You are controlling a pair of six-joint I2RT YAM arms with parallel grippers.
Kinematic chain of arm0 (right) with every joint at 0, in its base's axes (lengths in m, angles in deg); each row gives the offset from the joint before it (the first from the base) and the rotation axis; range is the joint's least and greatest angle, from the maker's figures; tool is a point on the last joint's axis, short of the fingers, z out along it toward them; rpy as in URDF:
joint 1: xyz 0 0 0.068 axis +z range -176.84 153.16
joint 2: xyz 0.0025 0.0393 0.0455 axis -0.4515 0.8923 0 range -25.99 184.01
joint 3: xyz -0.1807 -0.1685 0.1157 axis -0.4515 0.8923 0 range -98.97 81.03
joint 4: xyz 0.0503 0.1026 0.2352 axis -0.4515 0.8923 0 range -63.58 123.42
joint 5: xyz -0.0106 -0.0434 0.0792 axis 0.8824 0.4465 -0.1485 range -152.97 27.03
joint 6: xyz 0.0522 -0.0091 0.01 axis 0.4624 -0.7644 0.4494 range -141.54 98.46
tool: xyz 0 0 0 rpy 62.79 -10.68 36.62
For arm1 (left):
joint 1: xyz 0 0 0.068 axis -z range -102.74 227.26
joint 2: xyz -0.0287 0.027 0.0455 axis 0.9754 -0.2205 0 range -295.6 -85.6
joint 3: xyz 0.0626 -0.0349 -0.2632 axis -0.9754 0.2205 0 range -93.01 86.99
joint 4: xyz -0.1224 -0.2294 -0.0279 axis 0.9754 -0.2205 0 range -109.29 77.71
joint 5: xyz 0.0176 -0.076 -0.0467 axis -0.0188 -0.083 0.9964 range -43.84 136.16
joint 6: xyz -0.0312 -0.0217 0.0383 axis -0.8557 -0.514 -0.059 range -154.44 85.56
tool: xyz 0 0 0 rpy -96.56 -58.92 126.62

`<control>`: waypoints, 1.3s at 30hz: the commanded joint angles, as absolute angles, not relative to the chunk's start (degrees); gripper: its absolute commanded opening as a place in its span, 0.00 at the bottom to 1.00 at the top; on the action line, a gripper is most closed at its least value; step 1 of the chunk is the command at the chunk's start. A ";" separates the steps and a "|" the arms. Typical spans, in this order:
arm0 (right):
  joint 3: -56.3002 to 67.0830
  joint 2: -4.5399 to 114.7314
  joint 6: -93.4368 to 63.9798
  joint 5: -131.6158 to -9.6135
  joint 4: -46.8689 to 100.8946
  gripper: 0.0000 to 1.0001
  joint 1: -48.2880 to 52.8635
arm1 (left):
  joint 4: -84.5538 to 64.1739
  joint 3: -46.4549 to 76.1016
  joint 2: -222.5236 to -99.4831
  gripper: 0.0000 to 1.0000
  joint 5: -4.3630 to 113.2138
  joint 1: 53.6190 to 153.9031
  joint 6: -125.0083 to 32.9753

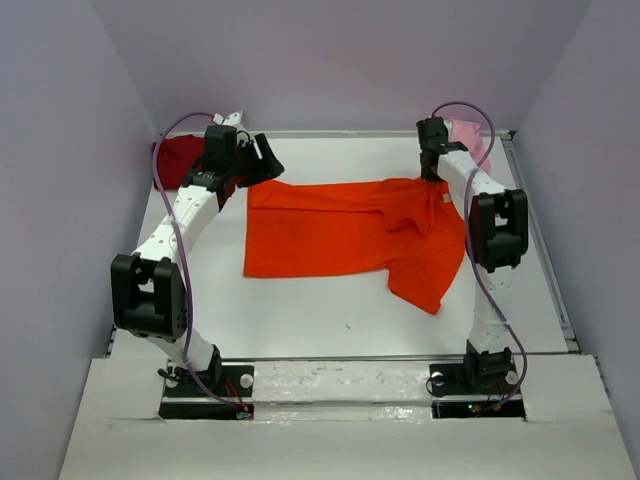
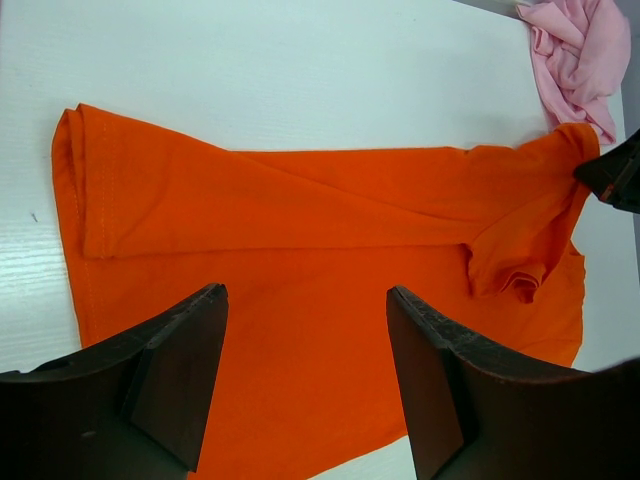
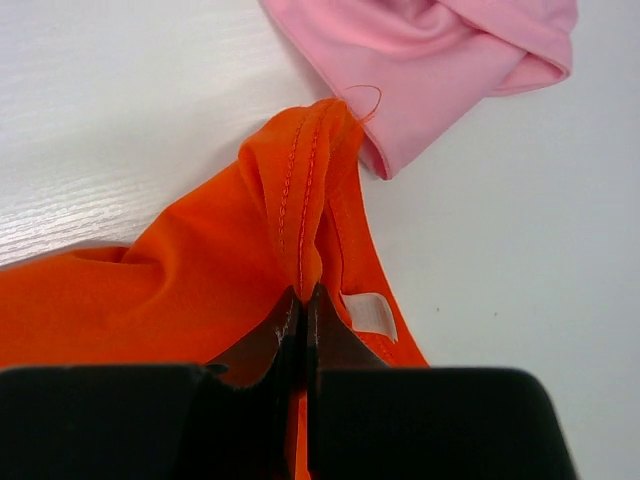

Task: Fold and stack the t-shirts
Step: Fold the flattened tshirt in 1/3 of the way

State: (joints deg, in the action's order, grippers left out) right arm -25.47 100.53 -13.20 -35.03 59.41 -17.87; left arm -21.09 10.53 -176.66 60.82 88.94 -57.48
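three t-shirts on white table [image 1: 330, 320]. top view: orange t-shirt [image 1: 340, 230] spread mid-table, far edge folded over; dark red t-shirt [image 1: 178, 158] at far left corner, partly behind left arm; pink t-shirt [image 1: 468, 132] bunched at far right corner. left gripper [image 1: 262, 160] near far left corner of orange t-shirt, right gripper [image 1: 432, 178] at its far right corner. left wrist view: fingers [image 2: 180, 360] spread wide, holding nothing, orange cloth below. right wrist view: fingers [image 3: 262, 345] pressed together, pinching orange seam fold, just beside pink t-shirt [image 3: 430, 60]; white label [image 3: 372, 313] near fingertips.
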 commanded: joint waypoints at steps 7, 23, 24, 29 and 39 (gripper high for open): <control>-27.78 95.92 -13.81 -28.60 55.69 0.00 -20.24 | -19.32 11.32 -176.48 0.74 62.51 89.30 -57.46; -26.37 98.30 -9.51 -35.96 59.28 0.55 -21.92 | -15.39 13.43 -180.60 0.74 60.05 90.70 -59.92; -26.46 97.16 -8.89 -37.99 59.64 0.56 -21.92 | -14.76 13.43 -181.83 0.74 60.05 90.97 -60.36; -19.45 86.02 -6.17 -54.40 57.11 0.63 -21.31 | -8.52 11.94 -191.49 0.74 60.67 91.41 -64.49; 0.14 70.98 -3.44 -62.53 49.36 0.66 -14.45 | -10.35 -1.15 -208.63 0.73 57.15 92.82 -65.73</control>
